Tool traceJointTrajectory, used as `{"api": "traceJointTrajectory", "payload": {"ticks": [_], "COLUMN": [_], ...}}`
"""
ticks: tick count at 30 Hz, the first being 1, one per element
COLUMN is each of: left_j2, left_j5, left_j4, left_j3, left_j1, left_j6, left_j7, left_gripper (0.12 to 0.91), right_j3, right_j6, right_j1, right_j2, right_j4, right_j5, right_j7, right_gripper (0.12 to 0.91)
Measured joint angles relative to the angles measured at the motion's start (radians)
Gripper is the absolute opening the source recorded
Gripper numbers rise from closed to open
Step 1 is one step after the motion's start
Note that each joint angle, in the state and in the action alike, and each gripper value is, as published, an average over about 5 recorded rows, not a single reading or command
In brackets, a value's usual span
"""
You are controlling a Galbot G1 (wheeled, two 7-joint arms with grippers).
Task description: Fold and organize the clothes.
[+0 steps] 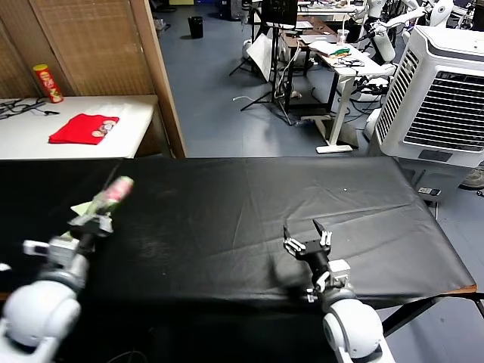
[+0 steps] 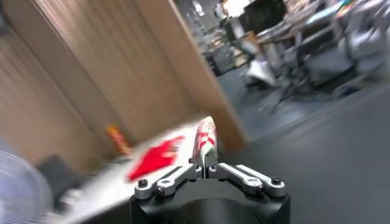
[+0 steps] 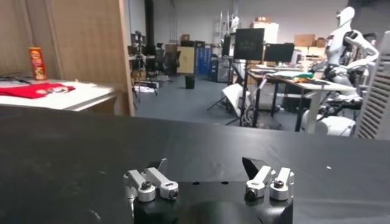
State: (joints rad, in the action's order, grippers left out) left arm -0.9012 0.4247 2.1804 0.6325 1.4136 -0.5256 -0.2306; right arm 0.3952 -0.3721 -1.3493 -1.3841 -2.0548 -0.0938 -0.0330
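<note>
Left gripper (image 1: 97,215): jaws pressed together on a bunched fold of the T-shirt (image 1: 112,193), pale green with the pink-red print showing, held up off the cloth near the table's (image 1: 227,219) left edge; by judgement the garment is still bunched and being swung so it can be laid out on the table, folding apparently still to come; right gripper (image 1: 307,236): jaws spread, holding nothing, idle above the table's near edge right of centre; beyond, on a separate white table (image 1: 136,113), lie a red cloth (image 1: 83,128) and a can (image 1: 48,82).
</note>
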Motion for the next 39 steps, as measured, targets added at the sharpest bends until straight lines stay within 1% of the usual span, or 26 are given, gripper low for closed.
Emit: {"api": "traceJointTrajectory", "payload": {"ticks": [4, 6, 7, 10, 11, 13, 14, 15, 17, 18, 20, 22, 26, 30, 32, 33, 36, 37, 39], "left_j2": [-0.114, -0.168, -0.192, -0.249, -0.262, -0.280, -0.284, -0.286, -0.286, -0.284, -0.277, -0.271, -0.273, -0.288, -0.294, -0.296, -0.302, -0.303, -0.306], "left_j5": [-0.010, -0.024, -0.034, -0.071, -0.084, -0.100, -0.105, -0.107, -0.104, -0.101, -0.096, -0.093, -0.094, -0.102, -0.104, -0.104, -0.104, -0.104, -0.104], "left_j4": [-0.023, -0.037, -0.043, -0.048, -0.047, -0.041, -0.038, -0.034, -0.025, -0.020, -0.010, -0.001, 0.016, 0.029, 0.034, 0.036, 0.040, 0.040, 0.041], "left_j3": [-0.142, -0.199, -0.223, -0.276, -0.288, -0.304, -0.308, -0.310, -0.307, -0.302, -0.288, -0.269, -0.231, -0.205, -0.194, -0.190, -0.177, -0.174, -0.169], "left_j1": [-0.034, -0.041, -0.042, -0.041, -0.040, -0.036, -0.033, -0.030, -0.026, -0.023, -0.017, -0.009, 0.015, 0.041, 0.051, 0.054, 0.064, 0.067, 0.072], "left_j6": [0.004, 0.017, 0.026, 0.055, 0.065, 0.085, 0.094, 0.105, 0.123, 0.131, 0.144, 0.155, 0.169, 0.180, 0.181, 0.181, 0.184, 0.186, 0.194], "left_j7": [-0.005, 0.001, 0.008, 0.045, 0.061, 0.090, 0.105, 0.119, 0.139, 0.145, 0.149, 0.148, 0.140, 0.130, 0.128, 0.128, 0.123, 0.120, 0.110], "left_gripper": [0.139, 0.161, 0.188, 0.327, 0.394, 0.495, 0.562, 0.612, 0.710, 0.745, 0.784, 0.794, 0.798, 0.798, 0.798, 0.798, 0.798, 0.798, 0.798], "right_j3": [0.008, 0.005, 0.001, -0.016, -0.024, -0.043, -0.054, -0.068, -0.101, -0.121, -0.164, -0.211, -0.304, -0.377, -0.402, -0.412, -0.428, -0.430, -0.431], "right_j6": [-0.008, -0.020, -0.028, -0.062, -0.075, -0.104, -0.118, -0.133, -0.163, -0.177, -0.201, -0.215, -0.231, -0.242, -0.242, -0.241, -0.225, -0.217, -0.196], "right_j1": [-0.015, -0.014, -0.011, 0.003, 0.009, 0.026, 0.037, 0.049, 0.081, 0.100, 0.147, 0.201, 0.308, 0.381, 0.402, 0.410, 0.419, 0.420, 0.421], "right_j2": [0.003, 0.010, 0.014, 0.028, 0.033, 0.041, 0.044, 0.045, 0.043, 0.040, 0.029, 0.013, -0.027, -0.065, -0.080, -0.087, -0.099, -0.100, -0.100], "right_j4": [-0.011, -0.012, -0.011, -0.004, -0.001, 0.009, 0.015, 0.022, 0.042, 0.055, 0.088, 0.134, 0.248, 0.343, 0.378, 0.392, 0.417, 0.422, 0.428], "right_j5": [-0.016, -0.045, -0.065, -0.140, -0.168, -0.225, -0.255, -0.286, -0.351, -0.381, -0.432, -0.461, -0.488, -0.510, -0.515, -0.516, -0.512, -0.506, -0.484], "right_j7": [0.011, 0.022, 0.029, 0.052, 0.060, 0.069, 0.070, 0.069, 0.062, 0.058, 0.054, 0.054, 0.062, 0.067, 0.070, 0.071, 0.075, 0.076, 0.078], "right_gripper": [0.798, 0.798, 0.798, 0.798, 0.798, 0.798, 0.798, 0.798, 0.798, 0.798, 0.798, 0.798, 0.798, 0.786, 0.734, 0.692, 0.534, 0.467, 0.366]}}
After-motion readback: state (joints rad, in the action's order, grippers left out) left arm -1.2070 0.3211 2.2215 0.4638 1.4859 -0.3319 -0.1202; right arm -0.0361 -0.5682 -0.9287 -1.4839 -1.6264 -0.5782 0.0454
